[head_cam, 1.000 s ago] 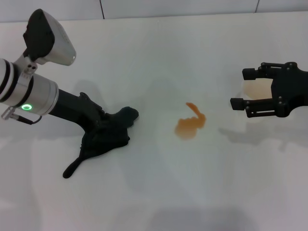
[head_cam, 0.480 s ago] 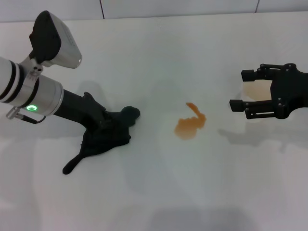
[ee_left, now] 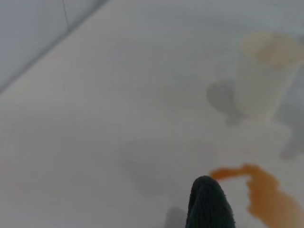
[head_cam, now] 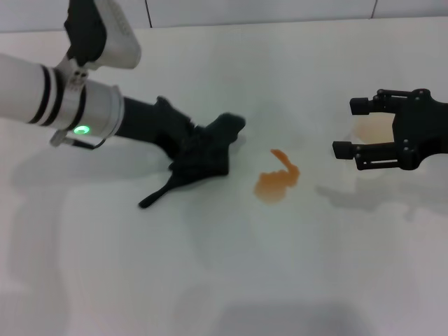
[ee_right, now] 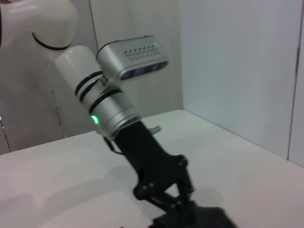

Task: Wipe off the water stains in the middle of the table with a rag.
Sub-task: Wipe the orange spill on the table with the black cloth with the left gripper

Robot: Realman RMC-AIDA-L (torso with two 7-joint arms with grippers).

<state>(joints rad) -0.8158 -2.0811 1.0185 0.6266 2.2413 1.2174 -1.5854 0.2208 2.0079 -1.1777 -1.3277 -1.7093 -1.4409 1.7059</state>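
Counter (head_cam: 231, 280) is wide and bare around the work — you have free room in front of the stain and to its far side. The only obstacle is on the right.

Left claw (head_cam: 199, 150) is low over the counter, clamped on the rag (head_cam: 199, 164), which hangs bunched under it with the thin tail (head_cam: 154, 197) trailing back toward your left. The rag's lead corner hangs just beside the stain (head_cam: 276, 180) but I judge it not yet on it; the left wrist view shows the rag tip (ee_left: 209, 202) right next to the orange blotch (ee_left: 266, 197).

Step in hand: the approach, with the wipe itself not yet begun. Next move calls for lowering the rag and sliding it rightward across the blotch while keeping it pressed flat, then covering the small tail of liquid at the far end.

Right claw (head_cam: 353, 129) hovers parked at the right, fingers spread wide and holding nothing, with a paper cup (head_cam: 371, 127) behind it. The cup stands near the stain's right side, so keep your stroke short of it — an overrun could tip it.
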